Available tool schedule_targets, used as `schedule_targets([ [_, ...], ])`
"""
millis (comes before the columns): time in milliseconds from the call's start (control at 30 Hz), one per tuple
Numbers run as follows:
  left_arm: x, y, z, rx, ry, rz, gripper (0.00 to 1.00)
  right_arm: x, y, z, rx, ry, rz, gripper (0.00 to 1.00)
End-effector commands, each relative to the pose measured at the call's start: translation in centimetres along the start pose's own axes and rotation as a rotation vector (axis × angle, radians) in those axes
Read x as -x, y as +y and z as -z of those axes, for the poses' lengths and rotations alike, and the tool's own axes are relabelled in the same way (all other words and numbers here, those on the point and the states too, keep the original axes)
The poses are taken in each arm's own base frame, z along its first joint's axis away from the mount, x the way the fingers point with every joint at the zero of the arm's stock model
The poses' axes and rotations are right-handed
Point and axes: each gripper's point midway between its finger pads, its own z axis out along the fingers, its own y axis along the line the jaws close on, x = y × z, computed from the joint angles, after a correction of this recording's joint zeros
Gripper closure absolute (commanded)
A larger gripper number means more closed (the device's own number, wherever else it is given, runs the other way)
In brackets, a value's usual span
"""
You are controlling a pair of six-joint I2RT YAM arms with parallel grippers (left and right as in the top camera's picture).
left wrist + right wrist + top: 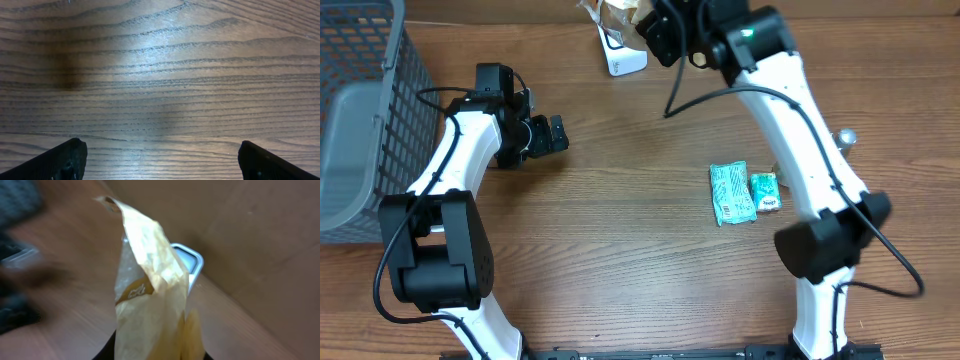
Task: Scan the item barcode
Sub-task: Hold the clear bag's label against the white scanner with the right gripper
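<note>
A crinkled tan and yellow packet (150, 295) hangs in my right gripper (160, 352), which is shut on its upper end; the fingers are mostly hidden behind it. From overhead the packet (618, 14) is at the table's far edge, just above the white barcode scanner (620, 55), with the right gripper (655, 30) beside it. The scanner's (189, 262) window shows behind the packet in the right wrist view. No barcode is readable. My left gripper (555, 135) is open over bare wood, its fingertips (65, 160) wide apart with nothing between them.
Two teal packets (731, 193) (766, 191) lie right of centre, next to the right arm. A grey wire basket (360, 120) fills the far left. A small bottle with a silvery cap lies at the right. A brown wall stands behind the scanner.
</note>
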Motion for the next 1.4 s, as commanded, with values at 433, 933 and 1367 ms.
schedule_targets([
  [433,0.3,0.0,0.0,0.004,-0.004,-0.021,0.00,-0.3,-5.3,-10.6,-0.300,-0.093,0.157,0.96],
  [933,0.3,0.0,0.0,0.004,-0.004,-0.021,0.01,-2.3,-0.8,-14.2,-0.248,-0.031,0.185,0.96],
  [1367,0.3,0.0,0.0,0.004,-0.004,-0.021,0.01,-5.4,2.6,-14.7,-0.123,0.095,0.199,0.95],
])
